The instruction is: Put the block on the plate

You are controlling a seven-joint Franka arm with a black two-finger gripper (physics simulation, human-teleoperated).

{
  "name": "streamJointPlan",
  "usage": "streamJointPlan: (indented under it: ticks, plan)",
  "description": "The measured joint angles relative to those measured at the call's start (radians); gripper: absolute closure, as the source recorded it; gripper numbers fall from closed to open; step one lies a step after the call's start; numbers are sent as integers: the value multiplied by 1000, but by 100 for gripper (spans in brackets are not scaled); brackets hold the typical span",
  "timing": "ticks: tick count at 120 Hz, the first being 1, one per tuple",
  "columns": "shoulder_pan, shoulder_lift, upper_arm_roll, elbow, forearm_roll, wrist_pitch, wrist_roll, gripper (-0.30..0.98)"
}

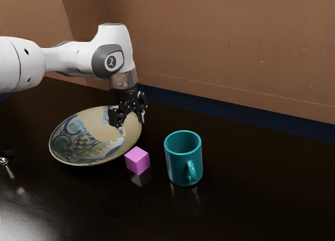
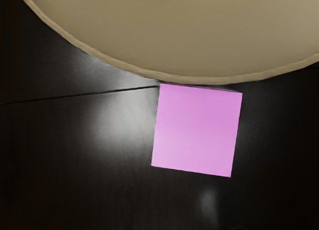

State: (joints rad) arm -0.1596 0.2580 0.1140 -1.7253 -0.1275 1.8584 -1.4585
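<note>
Near the camera, right of centre in the exterior view's lower half, note the teal mug (image 1: 179, 167), upright and apart from the pink block (image 1: 137, 161); steer clear of its wall when coming down. At the lower middle of that frame, find the block flat on the dark table (image 1: 235, 212), just beside the plate (image 1: 68, 158) and off it; touching the rim or not, hard to tell. Farther back, left of centre, see the wide patterned plate, with the black gripper (image 1: 132, 125) raised above its near-right side, fingers apart and holding nothing. Judging the step in hand as the approach to a grasp, shift toward the block while high, well above the rim, and centre over it before dropping. Seen from the wrist camera, slightly askew: turn a touch to square up with its sides. Best to choose the two faces not turned toward the plate, so as not to wedge a finger against the rim or tip the plate. Descend straight and slowly, close evenly low on the faces, then lift above the rim before moving inward. Behind everything, across the top of the frame, only the brown wall (image 1: 235, 53).
</note>
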Motion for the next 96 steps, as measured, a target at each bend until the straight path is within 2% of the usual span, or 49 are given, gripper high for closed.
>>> streamJointPlan:
  ticks: [32,56,96]
  plan:
    - [0,-25,-12,-73,6,96,-101,0]
    - [1,-36,-16,-93,31,125,-94,0]
    - [4,64,-16,-92,33,182,-63,0]
